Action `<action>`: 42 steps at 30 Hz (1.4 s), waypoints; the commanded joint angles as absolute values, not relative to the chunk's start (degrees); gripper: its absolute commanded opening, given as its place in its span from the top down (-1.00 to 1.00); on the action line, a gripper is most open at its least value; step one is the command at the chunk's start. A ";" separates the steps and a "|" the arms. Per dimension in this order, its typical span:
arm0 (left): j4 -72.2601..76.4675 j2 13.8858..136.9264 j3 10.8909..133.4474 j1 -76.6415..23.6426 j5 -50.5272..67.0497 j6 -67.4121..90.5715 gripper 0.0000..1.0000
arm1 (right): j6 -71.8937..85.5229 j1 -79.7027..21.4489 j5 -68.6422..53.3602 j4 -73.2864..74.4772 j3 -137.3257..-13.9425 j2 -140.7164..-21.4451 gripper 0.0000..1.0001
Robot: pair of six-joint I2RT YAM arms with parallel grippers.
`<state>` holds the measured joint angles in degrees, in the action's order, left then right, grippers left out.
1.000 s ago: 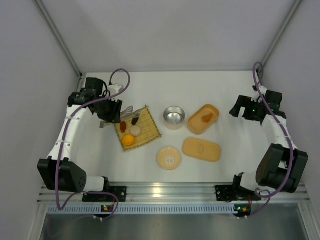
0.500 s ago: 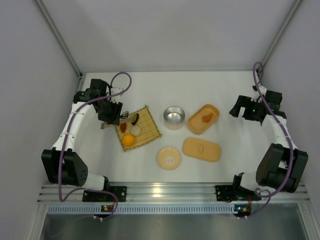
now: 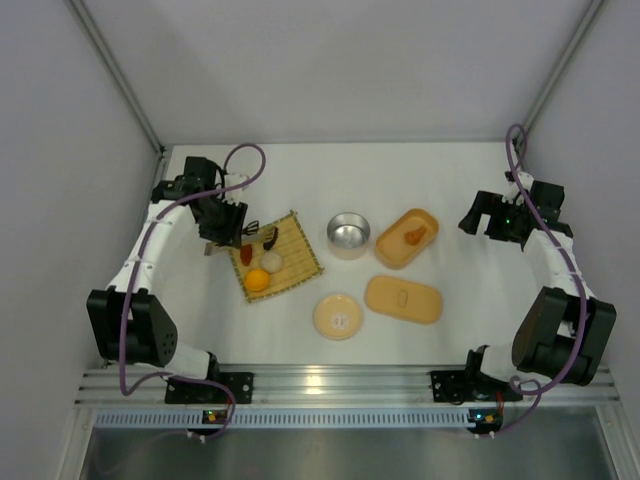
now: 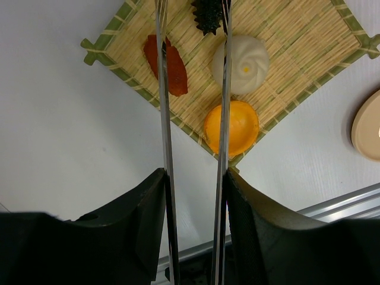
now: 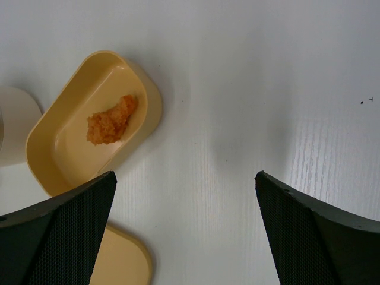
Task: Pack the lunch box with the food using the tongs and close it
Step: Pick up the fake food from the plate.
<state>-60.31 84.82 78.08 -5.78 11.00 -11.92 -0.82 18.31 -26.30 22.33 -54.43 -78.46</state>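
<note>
Silver tongs (image 4: 165, 119) in left claw (image 4: 196, 172) | crossing mat (image 4: 309, 47) edge | right claw (image 5: 185, 175) agape

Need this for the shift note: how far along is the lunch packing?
Done: one orange-tan piece lies in the open lunch box. In hand: the left claw holds the tongs over the mat, pointing toward the dark piece. Left: the reddish-brown piece, dark piece, white ball, orange ball, then the lid, lying beside the box.
</note>
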 commanded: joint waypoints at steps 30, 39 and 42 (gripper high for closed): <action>-56.95 84.29 80.41 -8.61 10.81 -10.20 0.49 | -0.44 19.07 -27.42 21.00 -57.04 -77.87 -0.99; -60.99 84.37 93.67 -8.88 17.30 -9.58 0.58 | -0.44 19.07 -27.69 21.01 -57.13 -77.70 -0.99; -62.14 85.95 98.07 -12.03 16.88 -10.28 0.65 | -0.44 19.07 -27.86 20.83 -57.13 -77.78 -0.99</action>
<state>-60.73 86.02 92.99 -9.41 14.17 -10.41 -0.82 18.31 -26.52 22.33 -54.46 -78.46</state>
